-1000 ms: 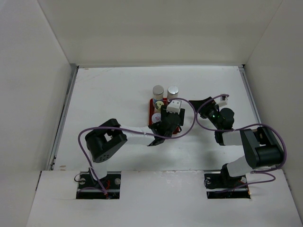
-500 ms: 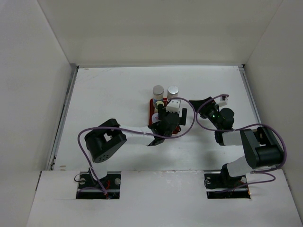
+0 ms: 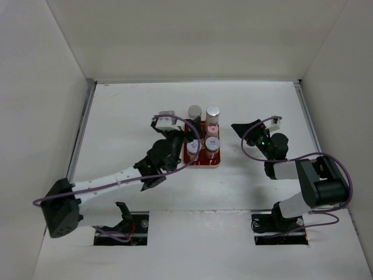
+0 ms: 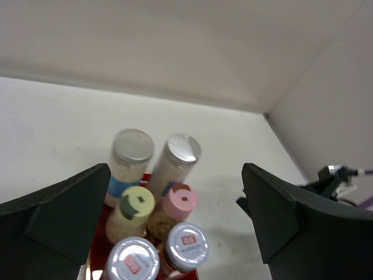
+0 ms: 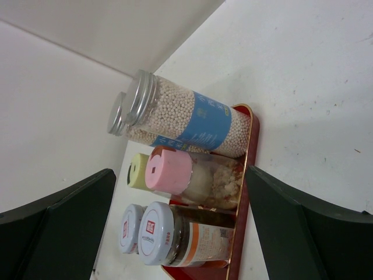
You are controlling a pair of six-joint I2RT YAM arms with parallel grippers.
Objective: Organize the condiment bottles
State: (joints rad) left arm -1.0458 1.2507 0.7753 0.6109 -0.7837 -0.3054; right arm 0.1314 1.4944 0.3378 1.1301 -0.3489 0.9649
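Standing upright in two rows of three, six round jars fill a flat red tray [image 3: 201,163] with a thin raised glossy rim, near the middle of the matte white table [image 3: 128,116].

At the far end are two tall jars [image 5: 180,119], clear-walled, packed with small pale round beads, wrapped in a blue label band and closed with ridged silver screw caps. In the middle pair, the pink-lidded jar [image 4: 179,202] holds coarse pale crumbs behind clear walls. The yellow-lidded jar [image 4: 137,202] beside it has smooth sides and pale contents. Both lids are smooth with a small dark mark on top. At the near end sit two short jars [image 4: 186,245] with ribbed white lids, each bearing a small red square label. The one seen from the side has dark brownish contents and an orange label. The jars stand close together, several touching their neighbours.

The left gripper [image 4: 175,172] hovers at the tray's left side, its two dark, wedge-shaped fingers spread wide with nothing between them. The right gripper [image 5: 180,170] is held above the table to the tray's right, apart from it, its fingers likewise spread and empty. Two purple cables [image 3: 122,158] show, one looping along each arm.
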